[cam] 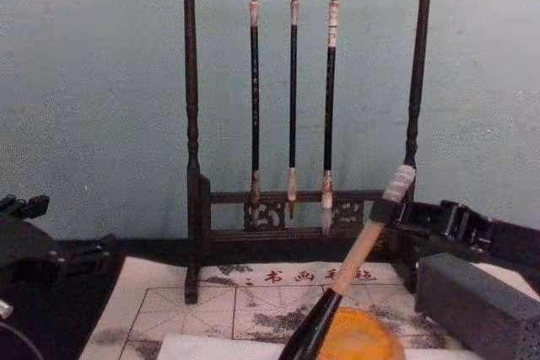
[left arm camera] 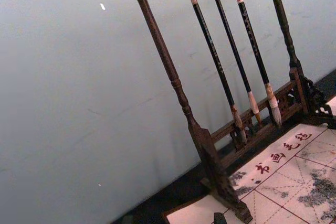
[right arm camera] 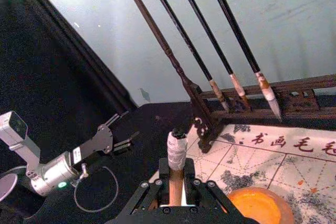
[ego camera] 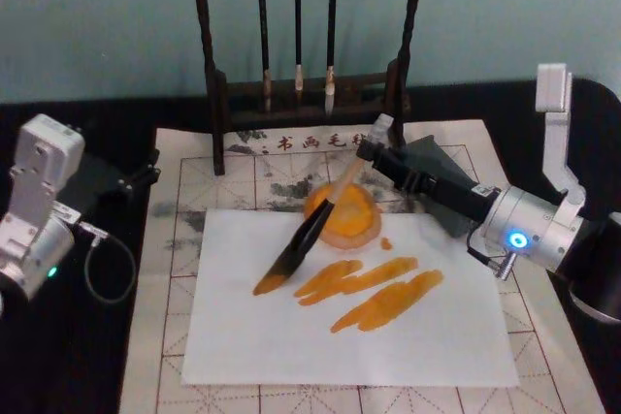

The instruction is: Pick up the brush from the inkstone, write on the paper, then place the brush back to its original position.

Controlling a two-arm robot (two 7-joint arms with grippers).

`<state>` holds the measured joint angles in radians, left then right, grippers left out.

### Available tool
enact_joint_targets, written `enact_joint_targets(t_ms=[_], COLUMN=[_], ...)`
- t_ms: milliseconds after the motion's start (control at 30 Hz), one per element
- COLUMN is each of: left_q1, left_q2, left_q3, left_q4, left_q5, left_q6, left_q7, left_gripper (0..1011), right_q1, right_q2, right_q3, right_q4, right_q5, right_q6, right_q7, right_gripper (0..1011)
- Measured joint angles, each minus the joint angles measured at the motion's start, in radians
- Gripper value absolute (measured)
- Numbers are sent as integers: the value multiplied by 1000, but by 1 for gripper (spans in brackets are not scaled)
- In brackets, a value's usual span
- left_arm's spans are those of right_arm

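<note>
**Alpha Bot 2 during what appears to be the writing step, read from the near edge of the tabletop (ego camera: 87,366) outward.**

*Hazards.*
(a) The paper (ego camera: 437,346) lies loose on the beige mat (ego camera: 175,269). The brush (ego camera: 320,215) has its loaded bristles on the sheet, or just over it, at the left end of the orange strokes (ego camera: 374,288). A heavy or sideways pull could drag or wrinkle the sheet and smear the marks.
(b) The brush is gripped far up its handle, leaving a long free length below. Pressure at the tip could lever the handle round or let it slide in the grip.
(c) The inkstone (ego camera: 357,218) straddles the far edge of the sheet, and an orange drop (ego camera: 386,242) lies just beside it. A return aimed short could spot the paper or nudge the shallow dish.
(d) The brush rack (ego camera: 215,94), hung with three thin brushes (ego camera: 297,36), stands just behind. A backward swing of the capped end could strike its right post (ego camera: 408,46).

*Grip.* The right gripper (ego camera: 376,154) reaches in from the right. Its jaws are closed on the pale handle just below the whitish cap (right arm camera: 177,145), one on each side. From there the brush slopes down toward the robot's left, crossing over the left part of the inkstone to reach the sheet. The left gripper (ego camera: 146,174) rests over the dark tabletop, left of the mat, jaws parted and holding nothing.
</note>
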<state>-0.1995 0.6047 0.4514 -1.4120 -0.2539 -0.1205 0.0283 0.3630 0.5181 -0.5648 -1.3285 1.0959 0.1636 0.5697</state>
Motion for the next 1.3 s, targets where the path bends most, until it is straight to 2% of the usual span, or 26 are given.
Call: enact_joint_targets(t_ms=[1300], left_q1=[0], left_q2=[0], left_q3=[0], left_q4=[0], left_q5=[0], left_q6=[0], left_q7=[0], left_gripper=[1001], right_q1=[-51], right_q2=[57], right_q3=[59], right_q4=[-53], right_q5=[-8], right_q6=[-11], right_q7=[-32], right_gripper=[173])
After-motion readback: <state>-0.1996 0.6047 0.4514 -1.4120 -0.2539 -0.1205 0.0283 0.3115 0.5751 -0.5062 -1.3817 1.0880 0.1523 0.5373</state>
